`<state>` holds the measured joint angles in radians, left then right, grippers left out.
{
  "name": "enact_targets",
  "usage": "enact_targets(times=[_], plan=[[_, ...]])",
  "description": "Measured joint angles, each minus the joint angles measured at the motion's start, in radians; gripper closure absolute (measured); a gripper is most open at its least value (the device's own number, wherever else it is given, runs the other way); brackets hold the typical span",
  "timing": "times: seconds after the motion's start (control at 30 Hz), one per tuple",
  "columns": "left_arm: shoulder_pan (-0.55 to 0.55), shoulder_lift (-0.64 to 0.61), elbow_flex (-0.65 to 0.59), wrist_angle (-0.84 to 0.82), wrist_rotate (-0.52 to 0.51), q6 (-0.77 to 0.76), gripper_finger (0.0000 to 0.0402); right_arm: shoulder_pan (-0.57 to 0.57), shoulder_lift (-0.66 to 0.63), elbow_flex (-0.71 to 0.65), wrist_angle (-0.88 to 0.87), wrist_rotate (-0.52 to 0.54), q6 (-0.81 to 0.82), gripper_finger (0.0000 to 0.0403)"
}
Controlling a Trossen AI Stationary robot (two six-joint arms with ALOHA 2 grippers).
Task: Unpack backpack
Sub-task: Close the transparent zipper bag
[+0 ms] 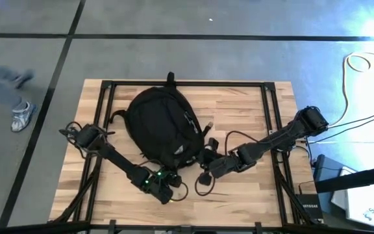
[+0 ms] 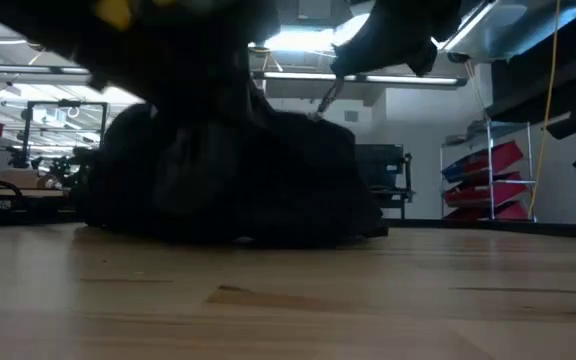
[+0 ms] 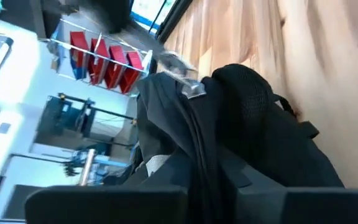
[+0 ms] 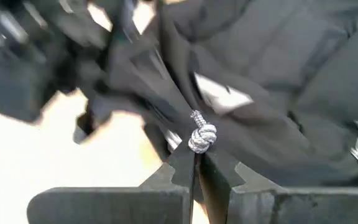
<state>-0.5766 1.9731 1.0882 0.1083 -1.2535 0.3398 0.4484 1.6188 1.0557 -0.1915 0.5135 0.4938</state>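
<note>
The backpack (image 1: 160, 123) fabric is pinched by the closed left gripper (image 1: 167, 185), while a knotted zipper cord (image 4: 201, 138) is clamped by the right gripper (image 4: 194, 163).

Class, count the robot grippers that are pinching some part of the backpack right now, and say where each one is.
2. The left gripper is shut on the backpack at its near edge; the right gripper, beside it, is shut on a knotted zipper cord.
</note>
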Motion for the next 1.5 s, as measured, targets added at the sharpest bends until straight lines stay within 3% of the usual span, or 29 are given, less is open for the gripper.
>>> enact_targets(times=[0.17, 0.47, 0.77, 0.9, 1.07, 1.2, 1.37, 1.5], plan=[[-0.046, -0.086, 0.002, -0.140, 0.006, -0.150, 0.0398, 0.005, 0.000, -0.002, -0.118, 0.016, 0.093, 0.0403], [-0.126, -0.196, 0.004, -0.458, 0.065, -0.424, 0.0400, 0.019, 0.000, -0.002, -0.164, 0.025, 0.110, 0.0403], [-0.201, -0.298, 0.003, -0.478, 0.238, -0.523, 0.0400, 0.016, 0.002, -0.006, -0.250, 0.078, 0.139, 0.0403], [-0.244, -0.343, 0.003, -0.505, 0.211, -0.556, 0.0401, 0.017, 0.002, -0.006, -0.199, 0.071, 0.142, 0.0403], [-0.242, -0.348, 0.003, -0.587, 0.198, -0.640, 0.0401, 0.058, 0.002, -0.005, -0.002, -0.071, 0.090, 0.0399], [-0.231, -0.348, -0.014, -0.600, 0.182, -0.658, 0.0401, 0.115, 0.002, -0.005, 0.045, -0.037, 0.132, 0.0393], [-0.216, -0.348, -0.017, -0.595, 0.178, -0.670, 0.0401, 0.155, 0.042, -0.003, 0.085, 0.021, 0.156, 0.0356], [-0.214, -0.348, -0.017, -0.590, 0.178, -0.664, 0.0401, 0.133, 0.142, -0.003, 0.180, 0.039, 0.152, 0.0284]])
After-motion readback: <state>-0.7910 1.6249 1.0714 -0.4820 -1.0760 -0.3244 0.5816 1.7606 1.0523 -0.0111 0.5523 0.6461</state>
